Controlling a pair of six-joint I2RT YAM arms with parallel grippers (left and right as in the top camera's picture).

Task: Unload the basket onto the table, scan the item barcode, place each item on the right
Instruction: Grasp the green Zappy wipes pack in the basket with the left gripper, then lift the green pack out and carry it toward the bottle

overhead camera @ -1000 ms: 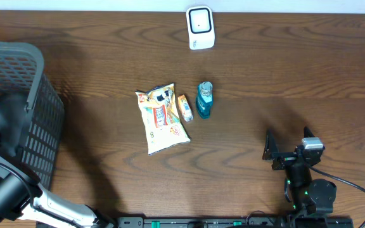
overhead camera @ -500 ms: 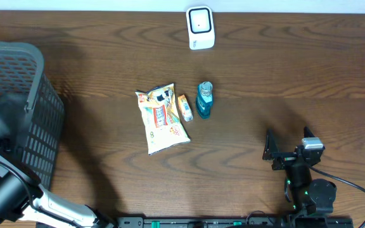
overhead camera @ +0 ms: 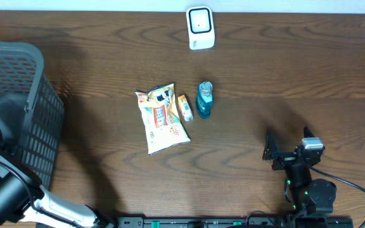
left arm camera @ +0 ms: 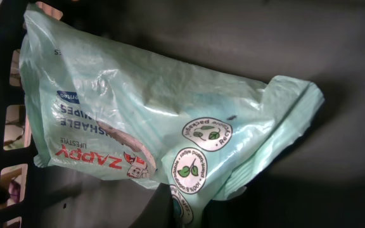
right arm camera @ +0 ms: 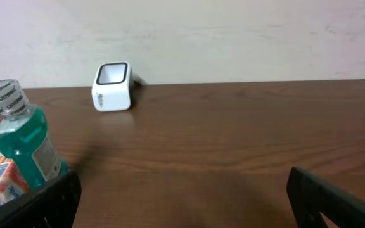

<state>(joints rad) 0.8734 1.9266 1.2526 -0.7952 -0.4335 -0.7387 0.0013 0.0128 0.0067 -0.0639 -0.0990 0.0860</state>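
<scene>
A pale green pack of wipes [left arm camera: 151, 120] lies inside the dark basket [left arm camera: 309, 38] and fills the left wrist view. My left gripper [left arm camera: 192, 212] is shut on the pack's lower edge, which runs down between its dark fingers. In the overhead view the left arm [overhead camera: 8, 117] reaches into the grey basket [overhead camera: 18, 69] and hides its gripper. The white scanner [overhead camera: 200, 27] stands at the table's far edge, also seen as a scanner [right arm camera: 113, 85] in the right wrist view. My right gripper [overhead camera: 290, 149] rests open at the near right, nothing between its fingers [right arm camera: 334, 196].
On the middle of the table lie a snack bag [overhead camera: 162, 118], a small orange box [overhead camera: 184, 107] and a blue-green mouthwash bottle [overhead camera: 204, 99]. That bottle [right arm camera: 21, 136] shows at the left of the right wrist view. The basket takes up the left side.
My left gripper has closed on the wipes pack inside the basket. The left arm shifted only slightly. The right arm has not moved.
</scene>
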